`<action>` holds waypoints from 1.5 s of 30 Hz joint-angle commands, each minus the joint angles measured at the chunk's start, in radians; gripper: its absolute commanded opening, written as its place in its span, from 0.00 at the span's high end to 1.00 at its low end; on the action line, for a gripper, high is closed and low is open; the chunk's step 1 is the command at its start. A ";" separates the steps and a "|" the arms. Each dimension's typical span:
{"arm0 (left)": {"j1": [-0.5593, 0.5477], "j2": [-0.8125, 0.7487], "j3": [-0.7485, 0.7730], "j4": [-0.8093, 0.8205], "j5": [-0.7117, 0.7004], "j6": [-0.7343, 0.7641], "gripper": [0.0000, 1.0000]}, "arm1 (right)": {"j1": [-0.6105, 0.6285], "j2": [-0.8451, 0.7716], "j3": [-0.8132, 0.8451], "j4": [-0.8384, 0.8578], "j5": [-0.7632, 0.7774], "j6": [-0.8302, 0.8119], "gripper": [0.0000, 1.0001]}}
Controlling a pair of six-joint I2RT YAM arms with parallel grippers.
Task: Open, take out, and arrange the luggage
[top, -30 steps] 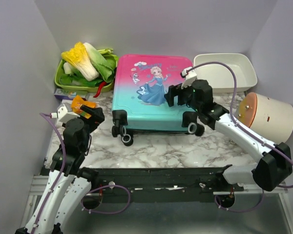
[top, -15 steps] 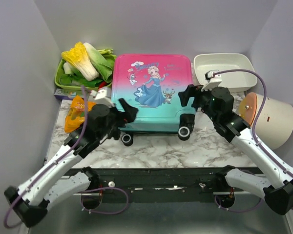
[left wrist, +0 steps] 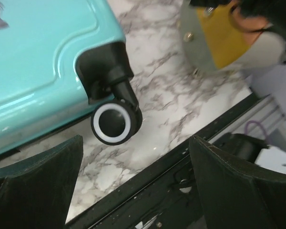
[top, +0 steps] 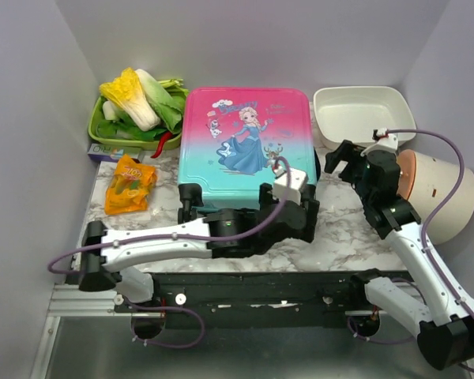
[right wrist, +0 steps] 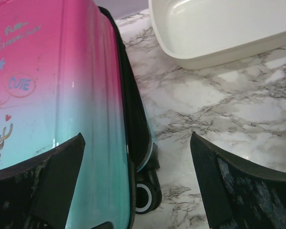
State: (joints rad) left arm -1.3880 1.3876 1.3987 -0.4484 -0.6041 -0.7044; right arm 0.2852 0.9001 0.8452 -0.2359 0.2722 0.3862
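The luggage (top: 246,150) lies flat and closed at the back middle of the table, pink at the far end and teal at the near end, with black wheels toward me. My left arm reaches across its front, and my left gripper (top: 300,213) is open and empty at its near right corner. In the left wrist view the corner wheel (left wrist: 112,124) lies just ahead of the open gripper (left wrist: 136,191). My right gripper (top: 337,160) is open and empty just right of the luggage. The right wrist view shows the luggage's right side (right wrist: 62,95) and zipper edge.
A white tray (top: 363,114) stands at the back right. A beige cylinder with an orange lid (top: 438,189) lies on the right. A green tray of vegetables (top: 134,106) is at the back left, with an orange snack bag (top: 129,183) in front of it.
My left arm has swung from the left side across the front to the luggage's near right corner. My right gripper has drawn back off the luggage to the right.
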 commanded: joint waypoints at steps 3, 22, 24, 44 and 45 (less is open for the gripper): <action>-0.014 0.165 0.046 -0.075 -0.069 -0.141 0.01 | -0.041 -0.033 -0.044 -0.013 0.021 0.033 0.00; 0.084 0.504 0.217 -0.156 -0.046 -0.377 0.01 | -0.043 -0.109 -0.113 0.049 0.088 0.016 0.00; 0.090 0.518 0.212 -0.132 -0.031 -0.372 0.04 | -0.043 -0.109 -0.115 0.052 0.084 0.014 0.00; 0.110 -0.233 -0.177 0.056 -0.341 -0.172 1.00 | -0.044 0.008 -0.058 0.001 -0.037 -0.033 0.00; 0.119 -0.275 -0.194 0.054 -0.362 -0.162 1.00 | -0.044 0.037 -0.051 0.003 -0.057 -0.044 0.00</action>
State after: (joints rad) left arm -1.3251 1.3808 1.2682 -0.4625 -0.6636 -0.9569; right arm 0.2466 0.8570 0.7490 -0.2146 0.2817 0.3775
